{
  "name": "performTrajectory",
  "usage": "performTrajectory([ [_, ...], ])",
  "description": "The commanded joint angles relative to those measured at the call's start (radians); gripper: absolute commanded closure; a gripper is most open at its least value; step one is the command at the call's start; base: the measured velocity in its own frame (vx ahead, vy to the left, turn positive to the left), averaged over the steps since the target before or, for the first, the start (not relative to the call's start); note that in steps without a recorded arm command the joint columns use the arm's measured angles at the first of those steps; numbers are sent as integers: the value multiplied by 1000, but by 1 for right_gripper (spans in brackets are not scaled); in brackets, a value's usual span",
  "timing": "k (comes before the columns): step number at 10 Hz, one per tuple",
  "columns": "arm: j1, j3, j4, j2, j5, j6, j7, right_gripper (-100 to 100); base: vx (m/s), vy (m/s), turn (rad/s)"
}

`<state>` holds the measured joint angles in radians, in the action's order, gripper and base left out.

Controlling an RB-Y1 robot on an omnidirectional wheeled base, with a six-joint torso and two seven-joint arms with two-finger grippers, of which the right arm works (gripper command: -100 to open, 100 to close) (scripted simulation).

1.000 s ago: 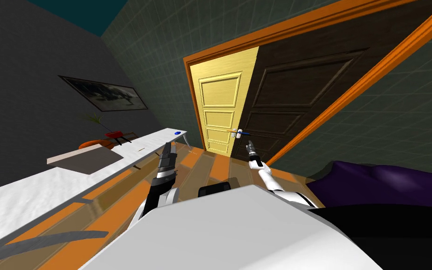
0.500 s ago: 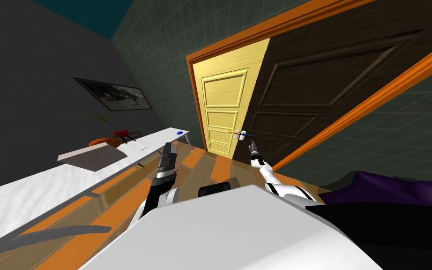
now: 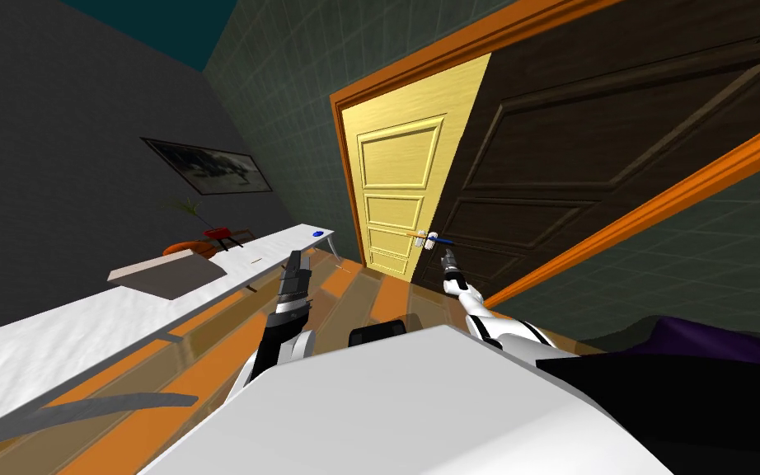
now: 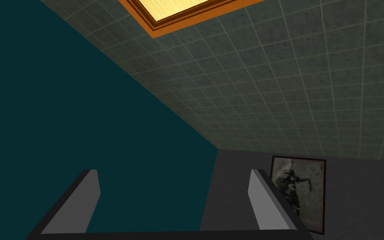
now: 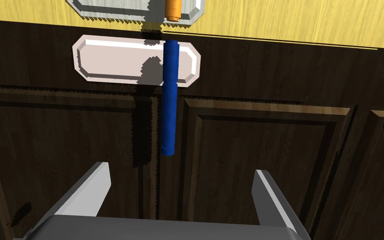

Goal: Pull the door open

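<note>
- Rolled in closer over the last second, so the dark brown door (image 3: 584, 165) takes up more of the head view and the right gripper (image 3: 448, 260) sits just below the handle now, not touching it.
- The blue lever handle (image 5: 169, 104) is a plain round bar. In the right wrist view its long axis runs from the white plate (image 5: 116, 62) straight toward the right gripper (image 5: 181, 168), with the free end stopping just short of the gap between the fingers.
- In the head view the lever lies about level along the door face, pointing away from the yellow door panel (image 3: 395, 198).
- Right fingers are spread wide with nothing between them.
- The door itself is dark wood grain with raised rectangular panels, and the plate sits right by its edge. Past that edge is a yellow strip with its own grey plate and an orange handle (image 5: 173, 10).
- The left gripper (image 3: 296, 262) is held up in front on my left, fingers apart too.
- Room: orange door frame (image 3: 419, 70), green tiled wall (image 3: 288, 124), striped wood floor (image 3: 354, 284), long white table (image 3: 82, 330) on my left.
</note>
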<state>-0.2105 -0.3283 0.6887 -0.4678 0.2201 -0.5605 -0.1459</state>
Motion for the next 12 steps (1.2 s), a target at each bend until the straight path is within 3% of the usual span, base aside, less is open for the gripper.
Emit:
performTrajectory([
  [1, -17, -9, -45, -12, 8, -4, -1, -100, 71, -31, 75],
  [3, -37, -20, -91, -25, 17, -5, -1, -100, 67, -27, 62],
  [6, -46, -26, -113, -31, 22, -5, 0, -100, 39, -10, 27],
  [11, -90, -50, -214, -60, 43, -6, 0, -100, 52, -19, 48],
  [12, -95, -42, -225, -61, 38, -17, -4, -100, 28, -12, 14],
])
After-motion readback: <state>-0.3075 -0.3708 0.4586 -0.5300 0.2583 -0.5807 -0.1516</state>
